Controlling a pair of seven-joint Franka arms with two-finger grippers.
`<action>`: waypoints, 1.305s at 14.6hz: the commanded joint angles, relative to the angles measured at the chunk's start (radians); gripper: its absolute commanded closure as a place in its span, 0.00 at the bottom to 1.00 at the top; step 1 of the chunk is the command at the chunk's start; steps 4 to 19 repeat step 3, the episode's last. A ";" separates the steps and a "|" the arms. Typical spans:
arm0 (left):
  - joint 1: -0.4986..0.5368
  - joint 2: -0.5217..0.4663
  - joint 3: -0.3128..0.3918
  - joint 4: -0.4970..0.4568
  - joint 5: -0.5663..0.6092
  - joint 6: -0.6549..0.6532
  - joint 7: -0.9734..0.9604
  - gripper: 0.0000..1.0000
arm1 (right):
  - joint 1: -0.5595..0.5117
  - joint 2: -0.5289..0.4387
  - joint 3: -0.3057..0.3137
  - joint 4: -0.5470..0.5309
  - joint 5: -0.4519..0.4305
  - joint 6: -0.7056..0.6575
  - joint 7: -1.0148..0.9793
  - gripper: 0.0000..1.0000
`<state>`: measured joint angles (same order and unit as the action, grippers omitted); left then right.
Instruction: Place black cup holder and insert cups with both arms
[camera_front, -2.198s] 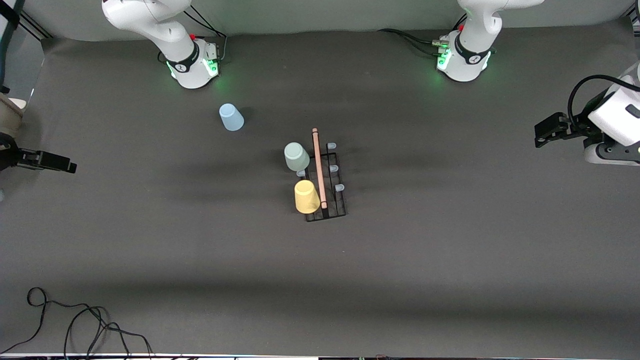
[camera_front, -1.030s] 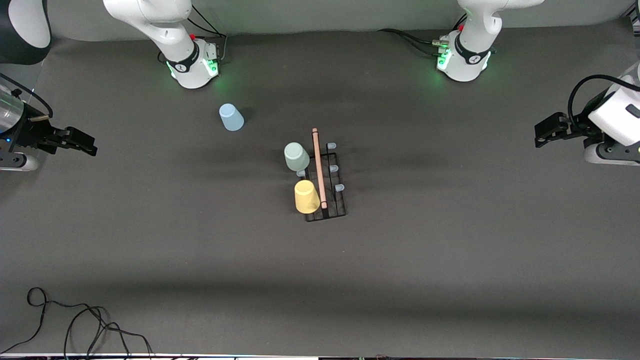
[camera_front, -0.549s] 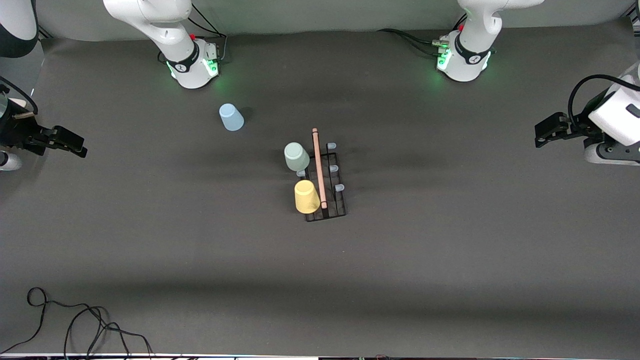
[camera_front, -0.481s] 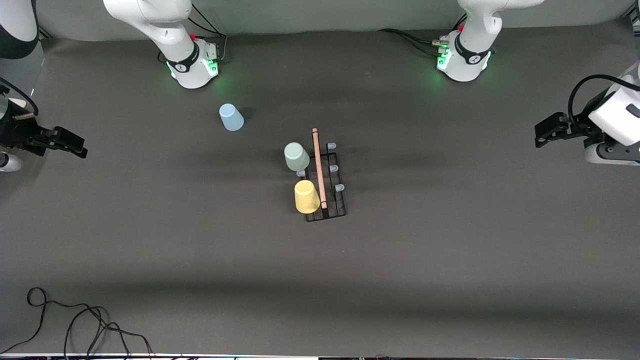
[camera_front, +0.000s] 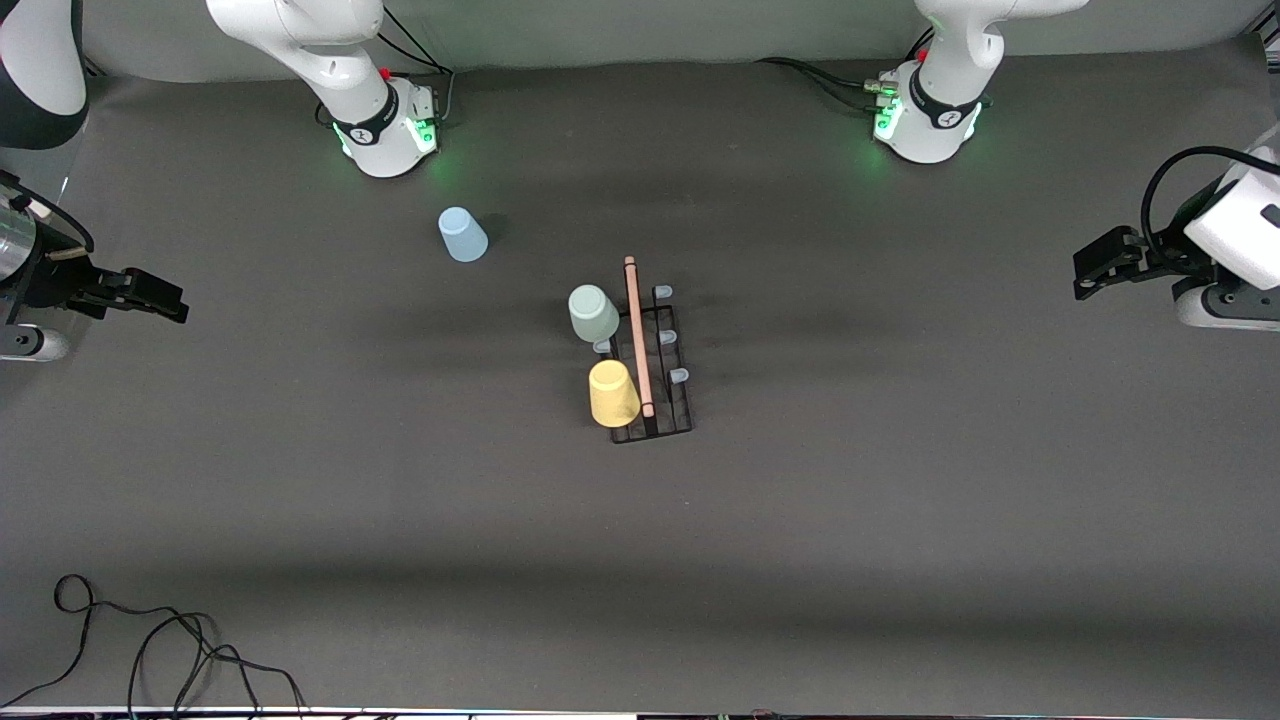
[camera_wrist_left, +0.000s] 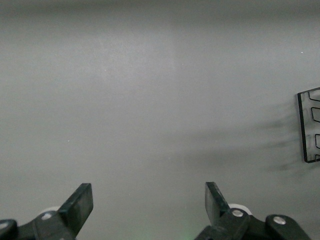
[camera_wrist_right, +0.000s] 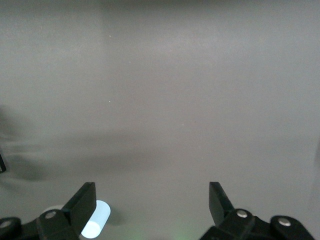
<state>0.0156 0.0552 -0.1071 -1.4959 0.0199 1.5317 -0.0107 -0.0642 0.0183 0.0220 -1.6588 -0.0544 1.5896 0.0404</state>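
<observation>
The thin black wire cup holder (camera_front: 650, 385), with a pale wooden rod handle and blue-capped prongs, stands upright at mid-surface, its placement apparently done. Two small matte plastic tumblers sit inverted on its prongs on the side toward the right arm's end: the pale grey-green cup (camera_front: 593, 313) farther from the front camera, the yellow cup (camera_front: 613, 393) nearer to it. One prong between them and three on the other side of the handle show bare.

The light blue cup (camera_front: 462, 235) stands inverted on the dark grey surface (camera_front: 900, 520), well apart from the holder, close to the right arm's base. It remains to be inserted; judged roughly two-thirds complete on cups.

The right gripper (camera_front: 160, 297) hangs over the surface at the right arm's end, jaws wide and empty. The left gripper (camera_front: 1100, 262) waits at the left arm's end, jaws likewise wide, holding nothing.

A loose black cable (camera_front: 150, 640) lies at the near edge.
</observation>
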 joint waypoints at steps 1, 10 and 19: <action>-0.006 -0.001 0.007 0.005 -0.003 0.002 0.001 0.00 | -0.006 0.009 0.007 0.028 -0.019 -0.027 0.009 0.00; -0.008 -0.003 0.007 0.005 -0.002 0.004 0.003 0.00 | -0.009 0.009 0.004 0.028 -0.019 -0.027 0.007 0.00; -0.008 -0.003 0.007 0.005 -0.002 0.004 0.003 0.00 | -0.009 0.009 0.004 0.028 -0.019 -0.027 0.007 0.00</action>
